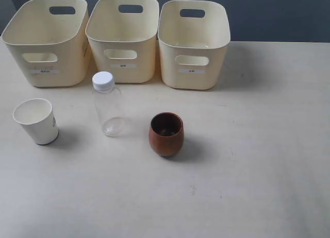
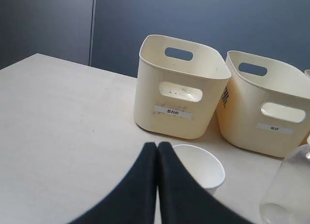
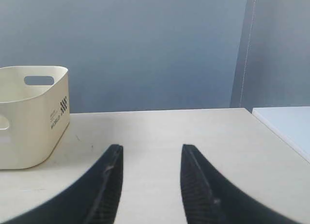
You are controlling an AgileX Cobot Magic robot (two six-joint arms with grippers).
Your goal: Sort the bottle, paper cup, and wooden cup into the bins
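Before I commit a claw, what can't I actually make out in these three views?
- Bin labels: print too small in the exterior view, blurred in the left wrist view.
- Bottle: cut off by the left wrist frame edge.
- Paper cup: base hidden behind the left claw.
- Both arms: absent from the exterior view.

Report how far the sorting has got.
Nothing sorted yet. The bottle, paper cup and wooden cup all stand on the table in front of the three bins. Nothing in hand: the left gripper is shut and empty, the right gripper open. All three placements remain.
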